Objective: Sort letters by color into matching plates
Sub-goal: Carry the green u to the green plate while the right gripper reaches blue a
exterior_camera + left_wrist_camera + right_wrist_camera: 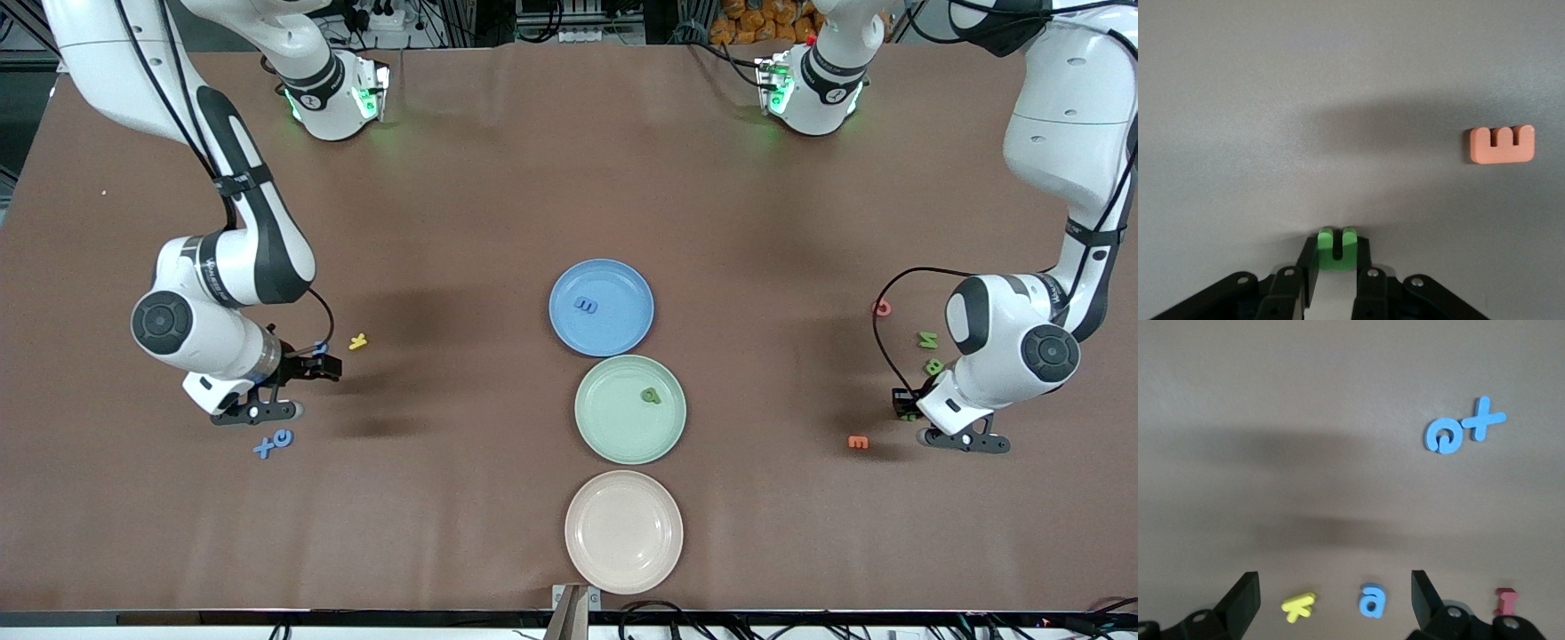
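Observation:
My left gripper (pixel 1337 257) is shut on a green letter (pixel 1337 248), low at the tabletop toward the left arm's end (pixel 907 404). Two more green letters (pixel 927 339) (pixel 933 365) lie beside that arm. My right gripper (pixel 1335 587) is open and hangs over a blue letter "a" (pixel 1371 600), at the right arm's end (pixel 320 364). Two other blue letters (pixel 283 437) (pixel 264 447) lie nearer the front camera. The blue plate (pixel 622 284) holds one blue letter (pixel 585 305). The green plate (pixel 613 431) holds one green letter (pixel 652 396).
A yellow letter (pixel 1299 606) lies beside the blue "a", between the open right fingers. A dark red letter (pixel 1505 600) lies close by. An orange "E" (pixel 857 442) and a red letter (pixel 881 308) lie by the left gripper. A beige plate (pixel 623 569) sits nearest the front camera.

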